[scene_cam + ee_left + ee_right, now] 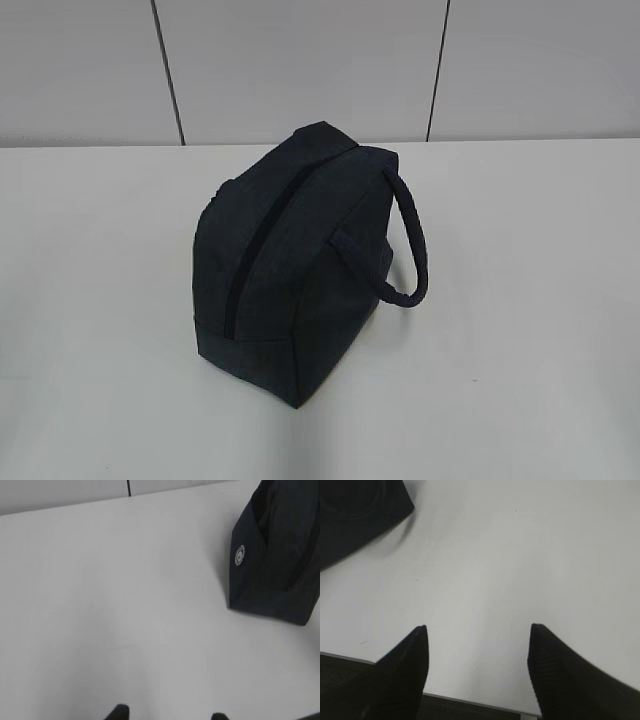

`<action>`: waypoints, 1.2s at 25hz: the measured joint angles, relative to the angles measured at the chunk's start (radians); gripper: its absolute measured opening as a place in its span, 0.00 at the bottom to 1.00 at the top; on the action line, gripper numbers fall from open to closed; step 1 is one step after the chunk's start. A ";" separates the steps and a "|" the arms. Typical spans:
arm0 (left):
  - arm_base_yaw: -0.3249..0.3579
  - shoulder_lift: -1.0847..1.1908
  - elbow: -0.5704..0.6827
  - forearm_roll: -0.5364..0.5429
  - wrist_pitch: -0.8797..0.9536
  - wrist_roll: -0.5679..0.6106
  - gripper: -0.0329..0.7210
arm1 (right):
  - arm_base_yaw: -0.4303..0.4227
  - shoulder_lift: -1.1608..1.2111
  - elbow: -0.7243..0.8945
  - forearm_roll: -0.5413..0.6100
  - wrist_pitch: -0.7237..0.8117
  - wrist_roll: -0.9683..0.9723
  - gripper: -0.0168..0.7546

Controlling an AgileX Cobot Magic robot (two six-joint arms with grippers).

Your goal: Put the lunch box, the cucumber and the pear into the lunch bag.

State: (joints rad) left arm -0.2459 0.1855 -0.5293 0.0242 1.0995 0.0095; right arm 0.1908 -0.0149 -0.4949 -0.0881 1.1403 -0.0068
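The dark navy lunch bag (pixel 290 270) stands on the white table in the exterior view, its top zipper closed and one loop handle (pixel 412 240) hanging to its right. It shows at the right edge of the left wrist view (pixel 275 560) and in the top left corner of the right wrist view (pixel 355 515). My left gripper (pixel 170 715) is open and empty over bare table, well left of the bag. My right gripper (pixel 477 630) is open and empty near the table's front edge. The lunch box, cucumber and pear are out of view. Neither gripper shows in the exterior view.
A white table (pixel 520 350) carries the bag; grey wall panels (pixel 300 60) stand behind it. The table's near edge (pixel 470 700) shows below my right gripper.
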 joint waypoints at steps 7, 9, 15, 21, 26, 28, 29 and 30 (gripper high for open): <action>0.000 -0.063 0.000 -0.009 0.006 0.000 0.44 | 0.000 -0.002 0.000 0.000 0.002 0.000 0.65; 0.000 -0.064 0.000 -0.009 0.006 0.000 0.44 | 0.000 -0.002 0.000 0.000 0.002 0.000 0.65; 0.000 -0.066 0.000 -0.009 0.009 0.000 0.41 | 0.000 -0.002 0.000 0.000 0.002 0.000 0.65; 0.020 -0.167 0.000 -0.011 0.010 0.000 0.40 | 0.000 -0.002 0.000 0.000 0.002 0.000 0.65; 0.104 -0.199 -0.002 -0.011 0.016 0.000 0.40 | -0.004 -0.004 0.000 -0.002 0.002 0.000 0.65; 0.124 -0.199 -0.002 -0.011 0.017 0.000 0.40 | -0.021 -0.004 0.000 -0.002 0.002 0.000 0.65; 0.130 -0.199 -0.002 -0.011 0.017 0.000 0.40 | -0.035 -0.004 0.000 -0.002 0.002 0.000 0.65; 0.133 -0.199 -0.002 -0.011 0.017 0.000 0.40 | -0.045 -0.004 0.000 -0.002 0.002 0.000 0.65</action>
State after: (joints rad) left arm -0.1133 -0.0138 -0.5313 0.0129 1.1164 0.0095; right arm 0.1460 -0.0185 -0.4949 -0.0898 1.1421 -0.0068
